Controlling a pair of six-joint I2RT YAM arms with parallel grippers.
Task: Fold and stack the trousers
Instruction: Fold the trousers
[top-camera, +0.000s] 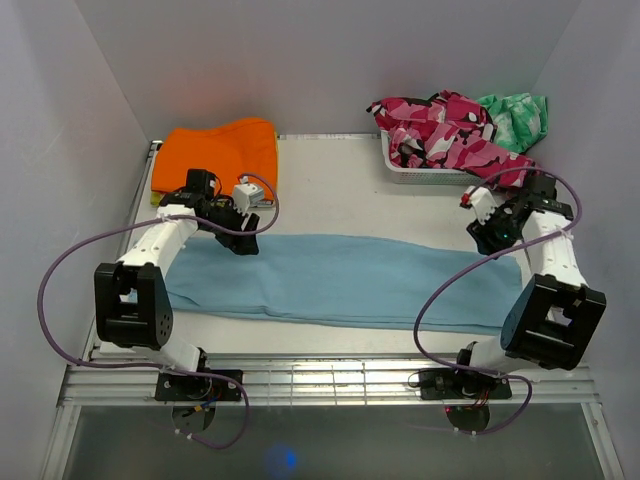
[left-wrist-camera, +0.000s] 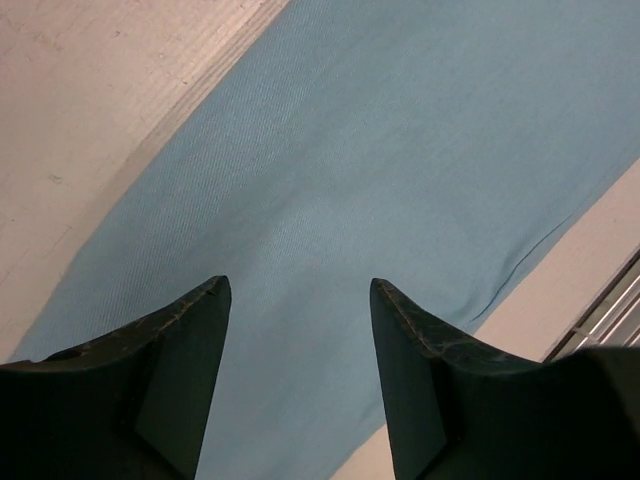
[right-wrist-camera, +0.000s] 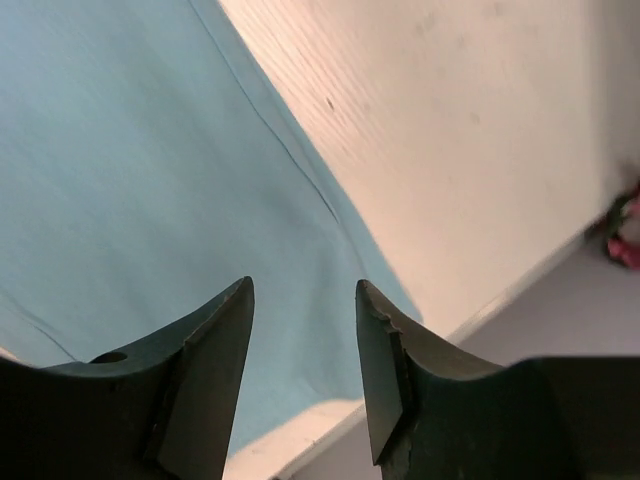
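The light sky-blue trousers (top-camera: 340, 280) lie flat in a long band across the table (top-camera: 330, 190), from left to right. My left gripper (top-camera: 245, 245) hovers over the far edge of their left end. In the left wrist view its jaws stand open (left-wrist-camera: 298, 285) with only the blue cloth (left-wrist-camera: 400, 150) below them. My right gripper (top-camera: 487, 235) is above the right end of the trousers. Its jaws are open too (right-wrist-camera: 303, 285), over the cloth's corner (right-wrist-camera: 120, 180), with nothing between them.
An orange folded garment (top-camera: 215, 150) sits at the back left corner. A white basket (top-camera: 420, 168) at the back right holds a pink camouflage garment (top-camera: 445, 130) and a green one (top-camera: 515, 115). Walls close in the left, right and back.
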